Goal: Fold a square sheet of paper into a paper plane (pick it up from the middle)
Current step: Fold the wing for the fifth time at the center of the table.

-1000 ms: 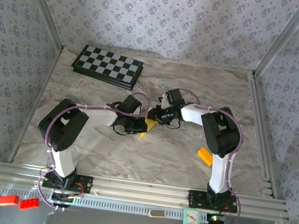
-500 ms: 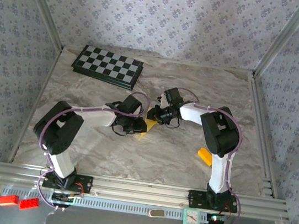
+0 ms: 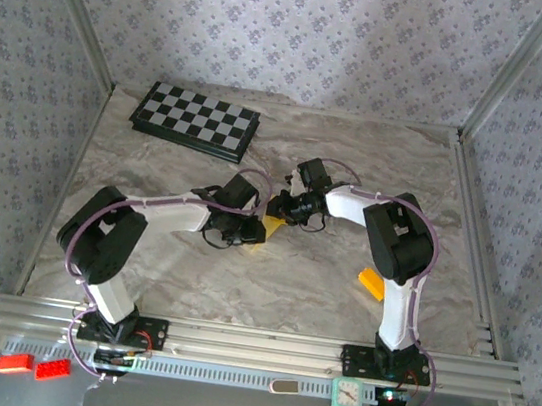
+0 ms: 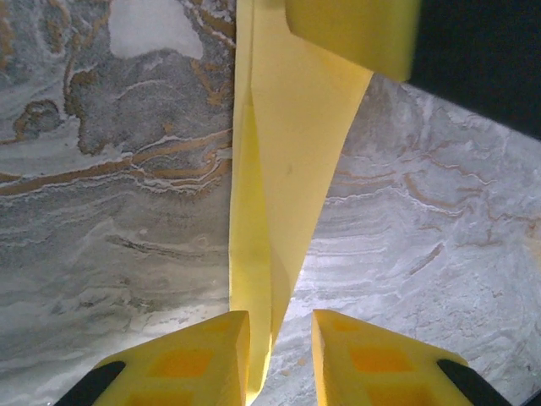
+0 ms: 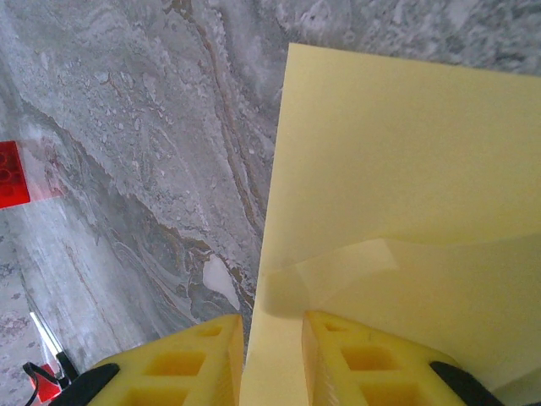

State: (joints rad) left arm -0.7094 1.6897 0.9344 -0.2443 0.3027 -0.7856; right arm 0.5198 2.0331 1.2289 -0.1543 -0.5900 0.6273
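Mid-table, left hand (image 4: 279,326) stands narrowly parted around an edge of the yellow sheet (image 4: 287,169) (right hand (image 5: 272,326): the same).

**A:** Entry: arm hardware, seen from above?

**B:** Left arm (image 3: 110,236) and right arm (image 3: 401,247) look alike: bulky black joint housings with white links between them. A thin purple cable (image 3: 150,202) loops along the outside of each.

**A:** Wrist cameras?

**B:** Left gripper (image 4: 279,317): fingers (image 4: 190,359) of moulded yellow plastic, wedge-tipped, with shallow orange-toned recessed pockets and black at the outer corners. Right gripper (image 5: 272,320): same yellow fingers (image 5: 359,359), same pockets, black at the corners too.
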